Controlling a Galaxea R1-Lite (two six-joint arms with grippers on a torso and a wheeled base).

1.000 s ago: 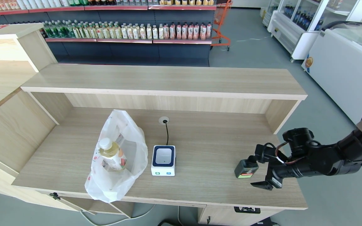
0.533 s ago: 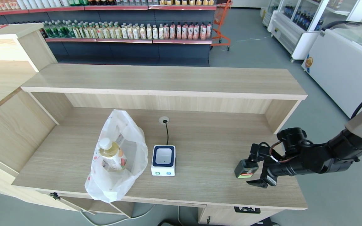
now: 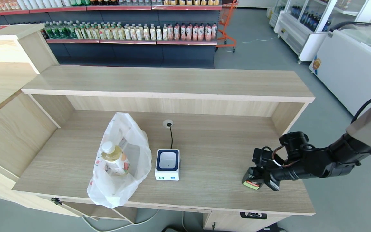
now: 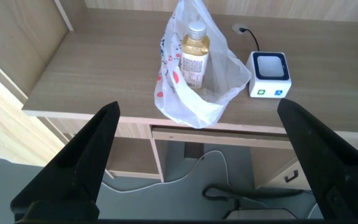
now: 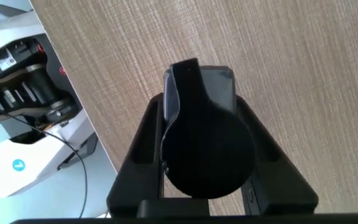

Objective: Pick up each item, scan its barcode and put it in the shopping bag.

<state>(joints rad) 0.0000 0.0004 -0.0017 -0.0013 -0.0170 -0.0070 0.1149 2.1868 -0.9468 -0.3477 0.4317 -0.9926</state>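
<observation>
A small dark jar [image 3: 249,183] with a black lid and a red-and-green label is at the right end of the wooden counter [image 3: 211,151], tilted. My right gripper [image 3: 257,178] is shut on it, one finger on either side of the jar [image 5: 205,140] in the right wrist view. A white shopping bag [image 3: 121,167] stands open at the left with a bottle of yellow drink [image 3: 113,158] upright inside. The white barcode scanner [image 3: 167,163] sits just right of the bag. My left gripper [image 4: 194,158] hangs open in front of the counter, higher than its top, facing the bag [image 4: 188,99].
The scanner's cable [image 3: 171,135] runs back to a port in the counter. A raised shelf [image 3: 169,82] and side walls close the counter at the back and both ends. Bare wood lies between the scanner and the jar.
My right gripper has slid left and closed around the jar, which now leans and sits slightly nearer the front edge. The bag, bottle and scanner have not moved.
</observation>
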